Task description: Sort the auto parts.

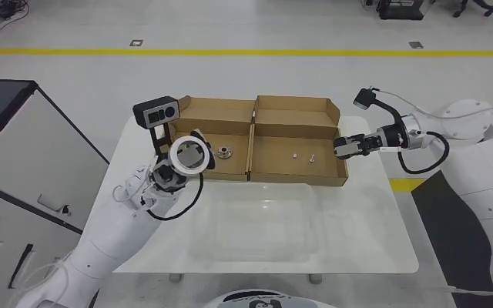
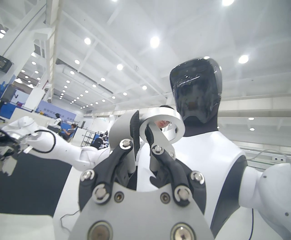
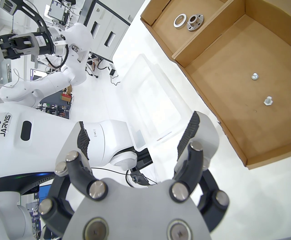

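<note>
- Left gripper (image 2: pixel 142 129) pinching a metal ring (image 2: pixel 162 123) across its wall: one finger through the bore, the other pressed on the outside.
- Ring held up off the table (image 1: pixel 370 231), bore facing upward, over the near-left corner of the left box (image 1: pixel 219 115).
- Already in that box: a flange (image 3: pixel 195 22) with a second ring (image 3: pixel 180 21) just beside it, both lying flat on the floor of the box.
- Right box (image 1: pixel 296 123) holding two bolts (image 3: pixel 254 76), near each other but apart, toward the middle.
- Right gripper (image 3: pixel 138 127) spread wide and empty, hovering at the right edge of the right box.
- Clear tray (image 1: pixel 266 227) on the near side of the table, in front of both boxes.
- Step in hand, as a guess: carrying the ring to join its twin in the left box.
- Handling, judged from looks: machined metal — stiff, smooth, likely slippery against the pads, light enough for a single pinch.
- Best hold probably the present one (wall between the pads, finger in the bore); a grip across the outer rim likelier to let it squirt out.
- Not fragile, but prone to roll or bounce if dropped on edge — better lowered flat and close to the box floor before letting go, clear of the flange.
</note>
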Tool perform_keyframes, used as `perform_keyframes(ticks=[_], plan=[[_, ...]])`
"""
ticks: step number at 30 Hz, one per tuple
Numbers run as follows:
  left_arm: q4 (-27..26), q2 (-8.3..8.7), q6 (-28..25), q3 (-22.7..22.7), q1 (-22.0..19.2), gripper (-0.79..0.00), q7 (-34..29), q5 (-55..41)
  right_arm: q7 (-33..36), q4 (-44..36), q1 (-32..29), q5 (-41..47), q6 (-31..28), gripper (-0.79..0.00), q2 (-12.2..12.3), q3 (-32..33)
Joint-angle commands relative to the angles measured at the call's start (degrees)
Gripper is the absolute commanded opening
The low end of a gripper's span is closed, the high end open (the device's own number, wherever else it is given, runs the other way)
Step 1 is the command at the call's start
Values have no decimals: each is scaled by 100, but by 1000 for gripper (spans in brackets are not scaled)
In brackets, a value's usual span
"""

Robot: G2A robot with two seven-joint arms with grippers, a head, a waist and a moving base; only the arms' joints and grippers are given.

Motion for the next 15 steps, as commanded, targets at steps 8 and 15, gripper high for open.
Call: perform_keyframes(ticks=[8,15], plan=[[-232,-266,0,-399,395,-785,-1,-832,0,0,0,0,0,0,0,0],[-262,-354,27,-536,563,-785,-28,-398,0,0,0,0,0,0,0,0]])
